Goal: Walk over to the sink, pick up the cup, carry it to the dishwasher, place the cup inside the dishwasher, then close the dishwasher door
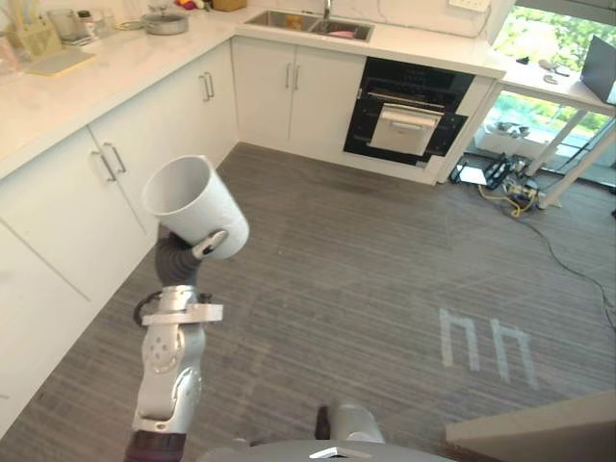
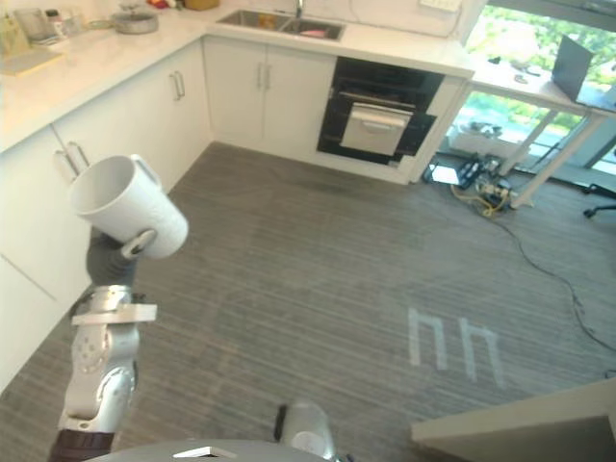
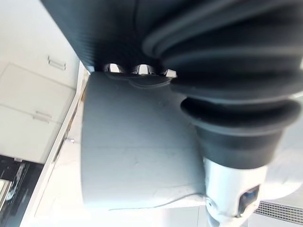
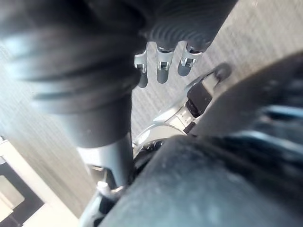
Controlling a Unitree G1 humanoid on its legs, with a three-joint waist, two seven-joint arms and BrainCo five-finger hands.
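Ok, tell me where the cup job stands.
Done: the cup is off the sink and gripped in the left robot hand. In hand: it is being carried over the floor, with the right robot hand idle and open. Left: reach the dishwasher ahead, put the cup inside, shut it.

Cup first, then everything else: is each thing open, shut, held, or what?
Cup: held up, tilted, looks empty.
Left hand: fingers shut on the cup.
Right hand: open, holding nothing.
Dishwasher: door partly open.
Cupboards: doors shut.
Pot: lid on.
Laptop: open.
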